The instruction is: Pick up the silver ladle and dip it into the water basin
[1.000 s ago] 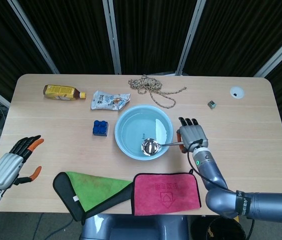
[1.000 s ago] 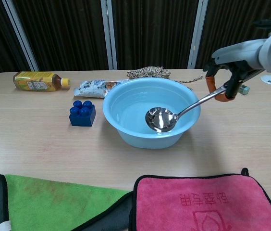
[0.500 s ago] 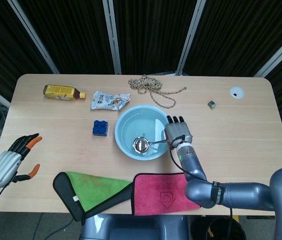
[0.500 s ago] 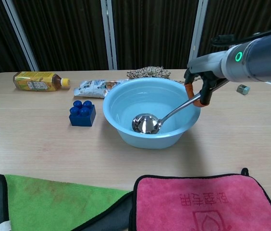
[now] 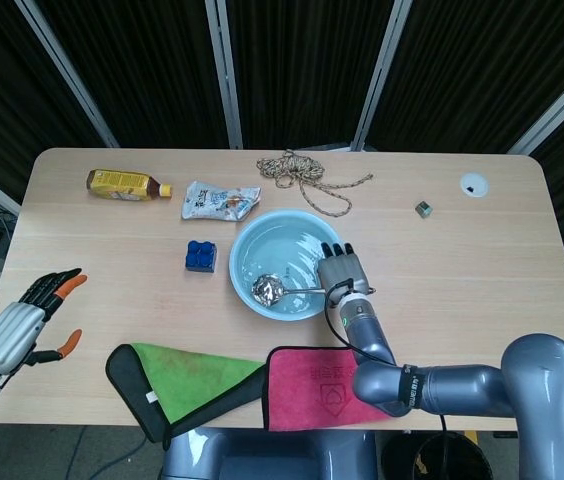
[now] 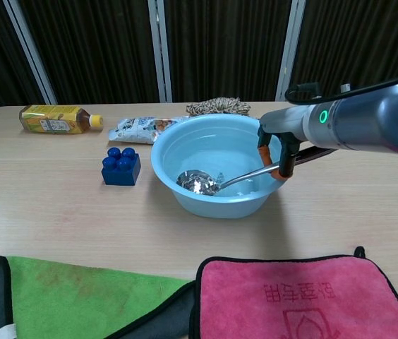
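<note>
Right hand is closed around the ladle at the far end of its handle, fingers wrapped over the shaft at the basin rim. The bowl of the ladle is lowered into the water on the basin's left side, and ripples are seen around it. The ladle is judged to be stiff, light metal, smooth and likely slippery when wet; a firm hold near the handle's end is called for, since a filled bowl would pull the tip downward. The basin is judged light enough to slide if pushed. Left hand is held spread and empty, above the left part of the surface.
</note>
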`<action>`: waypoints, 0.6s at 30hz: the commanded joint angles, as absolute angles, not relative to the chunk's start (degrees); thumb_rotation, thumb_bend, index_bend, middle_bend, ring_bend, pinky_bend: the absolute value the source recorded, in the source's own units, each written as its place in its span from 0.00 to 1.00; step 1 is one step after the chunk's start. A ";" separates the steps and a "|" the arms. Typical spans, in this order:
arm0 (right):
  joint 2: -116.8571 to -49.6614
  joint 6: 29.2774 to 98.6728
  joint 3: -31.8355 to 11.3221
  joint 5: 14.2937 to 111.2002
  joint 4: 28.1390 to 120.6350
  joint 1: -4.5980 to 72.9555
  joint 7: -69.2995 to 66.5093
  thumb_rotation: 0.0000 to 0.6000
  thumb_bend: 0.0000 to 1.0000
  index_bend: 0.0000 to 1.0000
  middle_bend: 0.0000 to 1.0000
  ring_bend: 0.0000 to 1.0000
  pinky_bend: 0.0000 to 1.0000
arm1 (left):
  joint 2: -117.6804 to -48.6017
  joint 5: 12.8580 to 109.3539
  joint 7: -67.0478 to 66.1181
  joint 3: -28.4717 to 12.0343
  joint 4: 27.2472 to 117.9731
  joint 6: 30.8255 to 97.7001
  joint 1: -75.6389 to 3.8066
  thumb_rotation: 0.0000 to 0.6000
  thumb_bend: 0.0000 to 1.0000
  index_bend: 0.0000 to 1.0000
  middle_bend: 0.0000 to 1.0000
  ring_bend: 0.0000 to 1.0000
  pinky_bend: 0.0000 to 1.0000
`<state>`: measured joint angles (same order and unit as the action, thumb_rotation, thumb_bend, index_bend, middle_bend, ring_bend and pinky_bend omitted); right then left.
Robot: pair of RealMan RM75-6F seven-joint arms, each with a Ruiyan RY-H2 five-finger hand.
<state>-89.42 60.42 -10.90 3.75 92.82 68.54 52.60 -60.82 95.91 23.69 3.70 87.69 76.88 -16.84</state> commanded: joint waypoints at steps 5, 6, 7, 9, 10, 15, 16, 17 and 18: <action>-88.23 61.42 -12.53 2.67 94.45 69.11 53.17 1.00 0.46 0.71 0.01 0.00 0.00 | -60.64 95.98 24.62 3.76 87.10 77.41 -16.70 0.83 0.45 0.00 0.00 0.00 0.00; -87.90 61.45 -12.74 2.46 94.82 69.16 53.23 1.00 0.46 0.71 0.01 0.00 0.00 | -60.63 95.98 24.64 3.76 87.08 77.47 -16.68 0.83 0.45 0.00 0.00 0.00 0.00; -87.49 61.42 -13.03 2.20 95.23 69.21 53.25 1.00 0.46 0.71 0.01 0.00 0.00 | -60.63 95.96 24.64 3.74 87.08 77.55 -16.65 0.83 0.45 0.00 0.00 0.00 0.00; -86.25 61.16 -13.94 1.36 96.37 69.34 53.16 1.00 0.46 0.71 0.01 0.00 0.00 | -60.66 95.86 24.54 3.71 87.13 77.61 -16.60 0.83 0.45 0.00 0.00 0.00 0.00; -85.59 60.99 -14.42 0.79 96.96 69.47 53.16 1.00 0.46 0.71 0.01 0.00 0.00 | -60.70 95.83 24.44 3.71 87.16 77.60 -16.60 0.83 0.45 0.00 0.00 0.00 0.00; -82.59 61.21 -15.93 -0.58 99.62 69.68 52.87 1.00 0.46 0.71 0.01 0.00 0.00 | -60.76 95.96 24.08 3.79 87.30 77.55 -16.62 0.82 0.45 0.00 0.00 0.00 0.00; -81.86 61.24 -16.18 -0.93 100.28 69.70 52.79 1.00 0.47 0.71 0.01 0.00 0.00 | -60.79 95.95 23.91 3.78 87.35 77.56 -16.61 0.82 0.45 0.00 0.00 0.00 0.00; -81.32 61.25 -16.31 -1.21 100.72 69.70 52.74 1.00 0.47 0.71 0.01 0.00 0.00 | -60.82 95.96 23.76 3.80 87.39 77.54 -16.60 0.83 0.45 0.00 0.00 0.00 0.00; -80.89 61.20 -16.37 -1.45 101.06 69.72 52.73 1.00 0.46 0.71 0.01 0.00 0.00 | -60.84 95.94 23.68 3.80 87.43 77.53 -16.60 0.83 0.45 0.00 0.00 0.00 0.00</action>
<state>-81.49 61.20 -16.04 -1.00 100.49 69.66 52.84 -60.83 95.95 23.70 3.80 87.40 77.54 -16.61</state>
